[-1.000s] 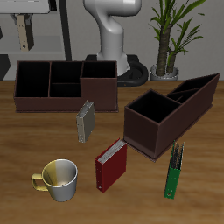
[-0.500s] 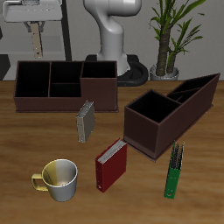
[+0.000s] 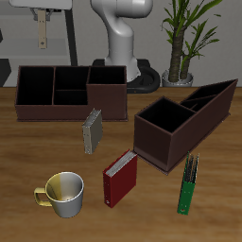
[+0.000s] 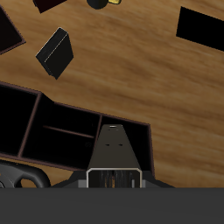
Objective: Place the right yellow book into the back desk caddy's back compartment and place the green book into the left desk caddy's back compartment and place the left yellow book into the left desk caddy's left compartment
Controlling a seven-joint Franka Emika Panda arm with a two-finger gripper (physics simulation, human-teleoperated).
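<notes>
My gripper (image 3: 41, 23) is high above the back desk caddy (image 3: 66, 109) and shut on the right yellow book (image 3: 41, 34), which hangs upright below the fingers. In the wrist view the held book (image 4: 115, 150) is over the caddy's compartments (image 4: 52, 131), with the gripper (image 4: 115, 178) behind it. The left yellow book (image 3: 93, 130) stands on the table just in front of the back caddy and also shows in the wrist view (image 4: 54, 52). The green book (image 3: 188, 182) lies near the table's front edge, in front of the skewed left desk caddy (image 3: 184, 118).
A red book (image 3: 119, 178) stands near the middle front. A yellow and grey mug (image 3: 62, 194) sits beside it by the front edge. A potted plant (image 3: 184, 38) and the robot's base (image 3: 123, 43) stand at the back.
My gripper has carried the held book sideways above the back caddy, toward the robot's base, and ends a little higher. Nothing on the table has moved.
</notes>
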